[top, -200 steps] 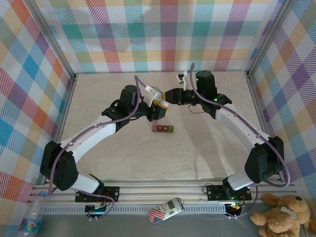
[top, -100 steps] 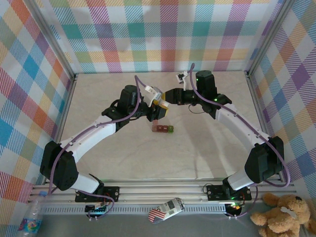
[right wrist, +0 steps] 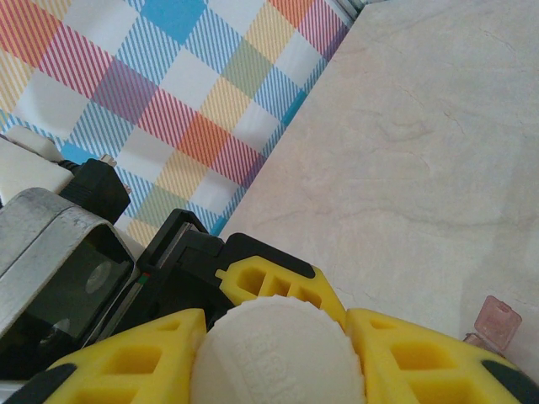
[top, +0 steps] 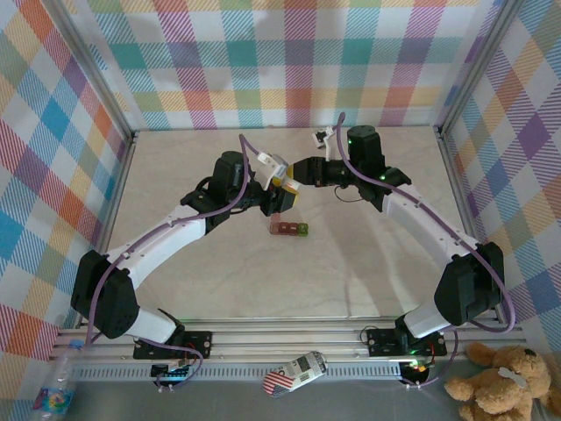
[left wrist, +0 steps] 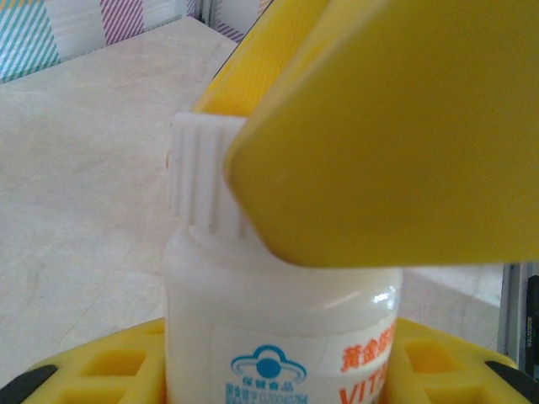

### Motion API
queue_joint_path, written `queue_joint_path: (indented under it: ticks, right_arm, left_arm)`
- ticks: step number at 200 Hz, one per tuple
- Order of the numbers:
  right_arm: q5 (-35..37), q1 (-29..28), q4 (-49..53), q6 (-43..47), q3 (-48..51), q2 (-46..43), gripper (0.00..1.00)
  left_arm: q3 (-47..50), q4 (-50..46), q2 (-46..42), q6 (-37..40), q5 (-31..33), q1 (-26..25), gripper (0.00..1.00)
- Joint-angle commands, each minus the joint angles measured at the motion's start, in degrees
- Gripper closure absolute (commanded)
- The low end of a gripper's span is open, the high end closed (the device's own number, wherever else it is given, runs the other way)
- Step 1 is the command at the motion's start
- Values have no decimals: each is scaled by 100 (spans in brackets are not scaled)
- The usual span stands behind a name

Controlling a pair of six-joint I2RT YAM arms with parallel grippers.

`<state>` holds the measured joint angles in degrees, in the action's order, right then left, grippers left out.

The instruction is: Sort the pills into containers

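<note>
The containers (top: 288,229) lie on the table as a short row of dark red boxes with a green one at the right end, just below both grippers. Above them my left gripper (top: 275,191) is shut on the body of a small white bottle (left wrist: 278,320) with an orange-lettered label. My right gripper (top: 292,174) comes in from the right and is shut on the bottle's ribbed white cap (right wrist: 282,353), one yellow finger (right wrist: 126,362) on each side. In the left wrist view that cap (left wrist: 198,181) sits partly under a right finger (left wrist: 387,126). The pills are hidden.
A translucent pink flap (right wrist: 497,321) shows at the right wrist view's lower right edge. Plaid walls (top: 289,53) enclose the pale table (top: 351,272) on three sides. A plastic water bottle (top: 57,386) and a teddy bear (top: 500,381) lie beyond the front rail.
</note>
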<state>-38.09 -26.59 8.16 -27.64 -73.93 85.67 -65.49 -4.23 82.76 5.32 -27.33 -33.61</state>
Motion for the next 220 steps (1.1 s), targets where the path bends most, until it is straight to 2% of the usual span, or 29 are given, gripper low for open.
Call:
queue_joint_path:
  ticks: [1,55,96,150,186,204,220]
  right_arm:
    - [-20,-68,82,152,65,-94,63]
    - [53,159,278,433,70,-218,67]
    - [-222,544,-216,-77,268,-410,67]
    - [-478,554,-447,-154,421,-393,67]
    - [-390,550,-575,-203,531,-471,67]
    - [-412,550,-653,-294,566,-472,66]
    - [-421,549,-602,-295,547,-456,60]
  left_arm:
    - [-105,337,-49,-101,35,30,100]
    - [-51,326,-91,-93,17,40,100]
    - [1,369,-92,-115,-13,56,100]
    - [-25,406,-41,-136,-79,64,100]
    - [-34,396,-32,-142,-86,65,100]
    - [22,483,-57,-196,-29,65,100]
    - [28,512,-71,-224,-18,65,100]
